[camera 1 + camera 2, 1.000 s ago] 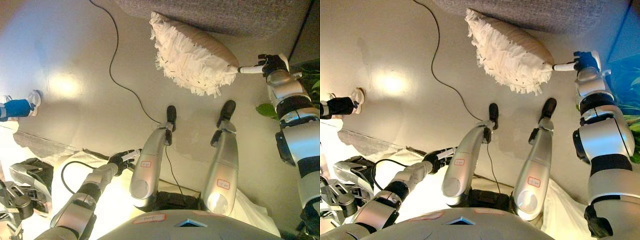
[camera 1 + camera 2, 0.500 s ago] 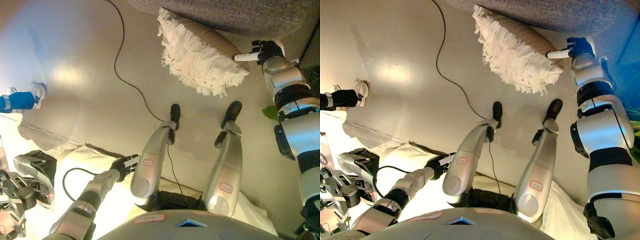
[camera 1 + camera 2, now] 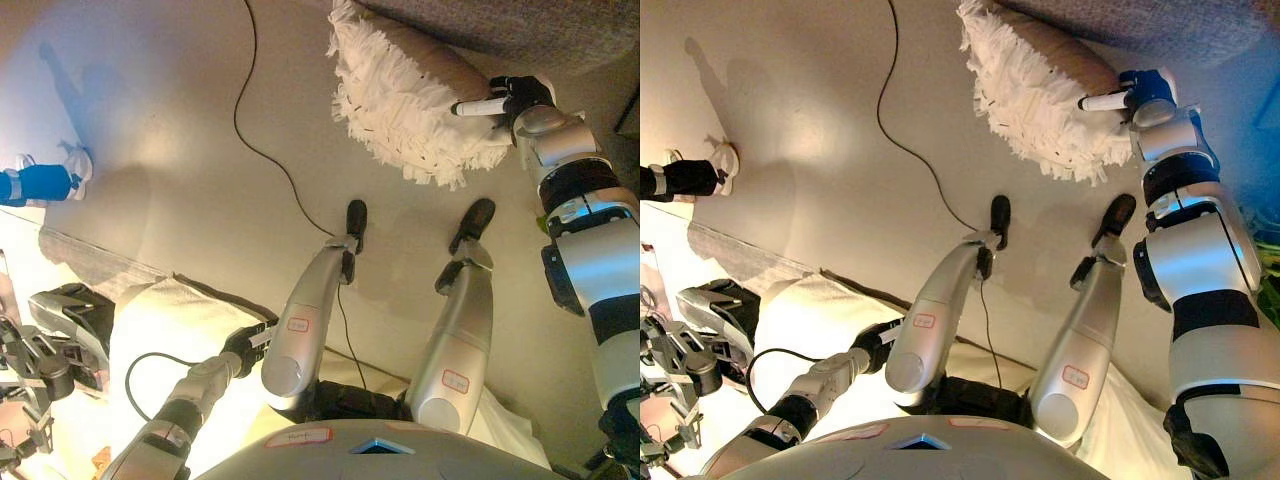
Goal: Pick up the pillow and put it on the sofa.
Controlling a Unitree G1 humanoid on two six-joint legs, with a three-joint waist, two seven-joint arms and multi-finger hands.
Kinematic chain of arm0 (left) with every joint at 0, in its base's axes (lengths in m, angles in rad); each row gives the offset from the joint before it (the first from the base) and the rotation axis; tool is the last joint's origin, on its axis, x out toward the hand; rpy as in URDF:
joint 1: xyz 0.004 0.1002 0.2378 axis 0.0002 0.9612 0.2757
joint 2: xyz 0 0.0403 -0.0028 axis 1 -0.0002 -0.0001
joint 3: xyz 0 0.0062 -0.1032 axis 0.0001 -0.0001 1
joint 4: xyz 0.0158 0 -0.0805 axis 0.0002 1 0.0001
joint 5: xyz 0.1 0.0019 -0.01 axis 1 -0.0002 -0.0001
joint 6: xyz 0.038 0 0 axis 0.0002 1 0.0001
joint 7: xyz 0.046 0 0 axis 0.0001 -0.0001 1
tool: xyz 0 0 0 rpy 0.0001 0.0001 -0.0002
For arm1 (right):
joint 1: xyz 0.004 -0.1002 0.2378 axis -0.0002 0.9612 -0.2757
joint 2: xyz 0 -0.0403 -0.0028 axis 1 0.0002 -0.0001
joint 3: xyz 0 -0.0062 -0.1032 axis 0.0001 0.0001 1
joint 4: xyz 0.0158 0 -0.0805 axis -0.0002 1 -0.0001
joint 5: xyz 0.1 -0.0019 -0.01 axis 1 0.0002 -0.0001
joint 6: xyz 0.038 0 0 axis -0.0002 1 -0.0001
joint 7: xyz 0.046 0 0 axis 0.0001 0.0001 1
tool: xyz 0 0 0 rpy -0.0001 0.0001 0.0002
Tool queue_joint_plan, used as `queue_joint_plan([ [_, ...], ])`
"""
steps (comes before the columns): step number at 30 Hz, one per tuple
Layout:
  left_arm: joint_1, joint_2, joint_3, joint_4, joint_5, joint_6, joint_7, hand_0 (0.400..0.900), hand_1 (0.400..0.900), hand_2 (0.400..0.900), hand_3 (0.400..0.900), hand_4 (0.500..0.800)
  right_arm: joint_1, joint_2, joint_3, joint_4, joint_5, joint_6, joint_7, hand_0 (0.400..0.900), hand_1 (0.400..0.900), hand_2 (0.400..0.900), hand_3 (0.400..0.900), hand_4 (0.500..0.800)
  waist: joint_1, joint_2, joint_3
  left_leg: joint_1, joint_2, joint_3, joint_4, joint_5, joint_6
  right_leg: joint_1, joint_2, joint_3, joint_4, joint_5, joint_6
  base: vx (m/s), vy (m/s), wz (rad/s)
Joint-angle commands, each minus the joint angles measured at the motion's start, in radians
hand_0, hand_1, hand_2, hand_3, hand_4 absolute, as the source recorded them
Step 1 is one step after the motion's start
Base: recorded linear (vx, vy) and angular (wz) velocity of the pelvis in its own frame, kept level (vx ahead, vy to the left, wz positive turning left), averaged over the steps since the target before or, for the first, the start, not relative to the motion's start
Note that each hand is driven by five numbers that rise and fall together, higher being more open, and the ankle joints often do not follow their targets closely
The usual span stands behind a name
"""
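Note:
The pillow (image 3: pixel 415 95), beige on top with a shaggy white fringe, leans on the floor against the base of the grey sofa (image 3: pixel 530 25) at the top of the view. My right hand (image 3: pixel 515 98) rests at the pillow's right end. One straight white finger (image 3: pixel 474 107) lies across the pillow's shaggy white fringe, pointing left. Whether the thumb is under the pillow is hidden. My left hand (image 3: pixel 250 345) hangs low at the lower left, over a white cloth, with relaxed fingers that hold nothing.
A person's blue leg and white shoe (image 3: pixel 40 182) stand at the left edge. A white cloth (image 3: pixel 165 320) and a strip of grey mat (image 3: pixel 85 262) lie at lower left, beside dark equipment (image 3: pixel 60 320). Green leaves (image 3: pixel 1270 290) show at the right edge.
The view has shifted. My right hand has moved left from the pillow's corner onto its shaggy white fringe. My left hand has moved closer to my body.

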Motion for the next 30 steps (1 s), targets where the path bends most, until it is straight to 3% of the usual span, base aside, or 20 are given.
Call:
queue_joint_plan([
  [1, 0.129, 0.007, -0.025, -0.028, -0.014, 0.003, -0.003, 0.900, 0.900, 0.900, 0.900, 0.800, -0.096, -0.033, 0.064, -0.068, 0.024, 0.001, 0.006, 0.900, 0.900, 0.900, 0.900, 0.800, -0.002, 0.139, 0.014, -0.018, 0.015, -0.074, 0.030, -0.062, -0.043, 0.006, 0.004, -0.026, 0.099, -0.190, -0.003, -0.02, 0.013, 0.03],
  [7, 0.130, 0.010, -0.026, -0.048, -0.023, 0.000, 0.001, 0.900, 0.900, 0.900, 0.900, 0.800, -0.107, -0.020, 0.082, -0.073, 0.012, 0.035, 0.040, 0.900, 0.900, 0.900, 0.900, 0.800, 0.009, 0.145, 0.014, -0.066, 0.015, -0.081, 0.045, -0.057, -0.042, -0.042, 0.002, -0.018, 0.119, -0.189, -0.002, -0.01, 0.003, 0.06],
  [16, 0.147, 0.007, -0.013, -0.032, -0.031, -0.049, -0.020, 0.900, 0.900, 0.900, 0.900, 0.800, -0.125, -0.021, 0.117, -0.079, -0.013, 0.007, 0.069, 0.900, 0.900, 0.900, 0.900, 0.800, 0.029, 0.151, 0.014, -0.160, 0.019, -0.105, 0.063, -0.040, -0.043, -0.138, 0.010, -0.002, 0.166, -0.197, -0.010, -0.04, -0.016, 0.08],
  [17, 0.148, 0.000, -0.005, -0.031, -0.025, -0.047, -0.020, 0.900, 0.900, 0.900, 0.900, 0.800, -0.123, -0.022, 0.118, -0.087, -0.019, 0.011, 0.065, 0.775, 0.775, 0.775, 0.775, 0.725, 0.031, 0.150, 0.014, -0.171, 0.020, -0.109, 0.061, -0.036, -0.042, -0.147, 0.012, 0.001, 0.167, -0.196, -0.008, -0.04, -0.017, -0.03],
  [18, 0.146, -0.007, 0.007, -0.026, -0.017, -0.048, -0.020, 0.900, 0.900, 0.900, 0.900, 0.800, -0.123, -0.019, 0.118, -0.092, -0.020, 0.014, 0.063, 0.420, 0.420, 0.420, 0.420, 0.512, 0.036, 0.146, 0.014, -0.184, 0.023, -0.113, 0.063, -0.032, -0.043, -0.156, 0.014, 0.003, 0.174, -0.196, -0.006, -0.03, -0.030, -0.06],
  [22, 0.092, -0.025, 0.032, 0.049, -0.007, -0.073, -0.002, 0.900, 0.900, 0.900, 0.900, 0.800, -0.150, 0.007, 0.121, -0.100, 0.027, 0.016, 0.025, 0.400, 0.400, 0.400, 0.400, 0.500, 0.045, 0.117, 0.014, -0.234, 0.031, -0.129, 0.079, -0.030, -0.036, -0.188, 0.023, 0.006, 0.191, -0.199, -0.013, -0.05, -0.092, 0.02],
  [30, -0.015, -0.044, 0.054, 0.128, -0.056, -0.052, 0.059, 0.900, 0.900, 0.900, 0.900, 0.800, -0.163, 0.023, 0.137, -0.111, 0.042, -0.012, -0.037, 0.400, 0.400, 0.400, 0.400, 0.500, 0.030, 0.062, 0.014, -0.286, 0.043, -0.146, 0.101, -0.033, -0.033, -0.222, 0.045, 0.007, 0.210, -0.198, -0.020, -0.03, -0.048, -0.03],
])
